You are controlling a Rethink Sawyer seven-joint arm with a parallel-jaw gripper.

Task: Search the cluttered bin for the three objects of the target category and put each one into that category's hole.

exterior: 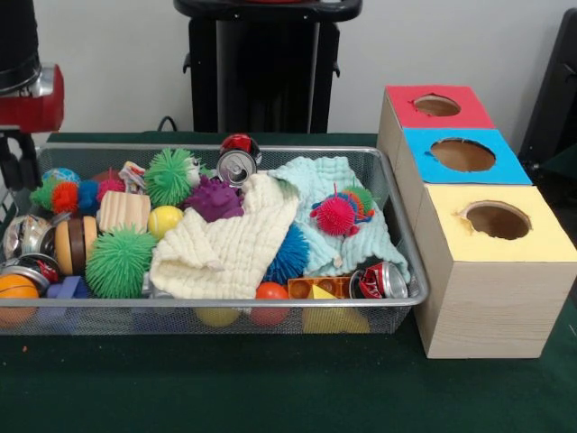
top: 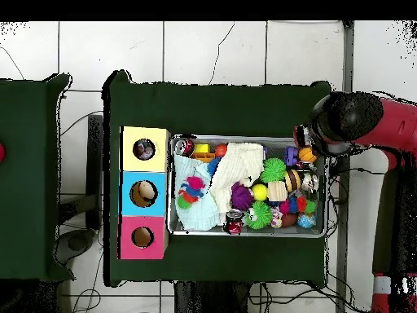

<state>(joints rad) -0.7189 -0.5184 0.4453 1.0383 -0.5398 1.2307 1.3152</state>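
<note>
The wire mesh bin is full of clutter; it also shows in the overhead view. A white crumpled wad with small coloured spots lies at the far side next to a green pom-pom. A round blue-and-white patterned ball sits at the far left corner and also shows in the overhead view. I cannot pick out a second wad. The round hole in the yellow-topped box is nearest the camera, right of the bin; from above the hole is at the left. My gripper hangs over the bin's left end, dark and cut off by the picture's edge.
Cream cloth and pale blue cloth cover the bin's middle. Pom-pom balls, crushed cans, plastic balls and blocks lie around them. The blue-topped box and red-topped box stand behind the yellow one. My red arm reaches in over the bin's end.
</note>
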